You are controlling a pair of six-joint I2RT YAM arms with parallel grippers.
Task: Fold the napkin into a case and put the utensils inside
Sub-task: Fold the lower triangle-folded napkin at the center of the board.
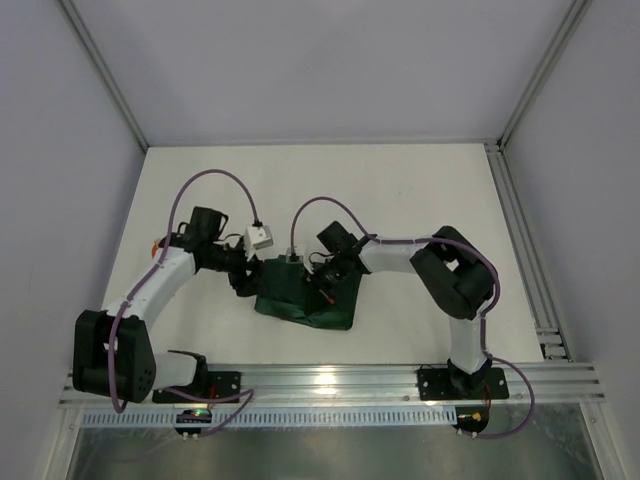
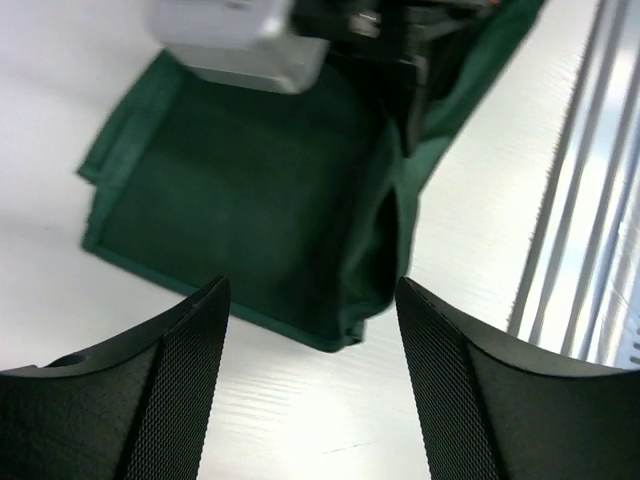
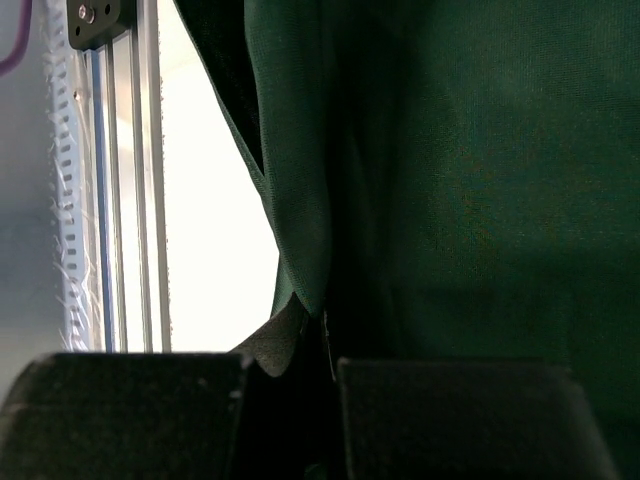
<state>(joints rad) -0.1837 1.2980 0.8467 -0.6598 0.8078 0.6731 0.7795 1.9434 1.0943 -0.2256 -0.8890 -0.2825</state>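
Napkin folded near the front of the table, right gripper on it, left gripper open beside it.

The dark green napkin lies as a rumpled, roughly rectangular fold between the two arms, just behind the aluminium rail. The left gripper sits at its left edge with its fingers well apart and nothing between them. The right gripper's fingers are drawn together, and in the dim wrist view they appear to pinch a raised fold of the cloth at the middle of the napkin's front edge.
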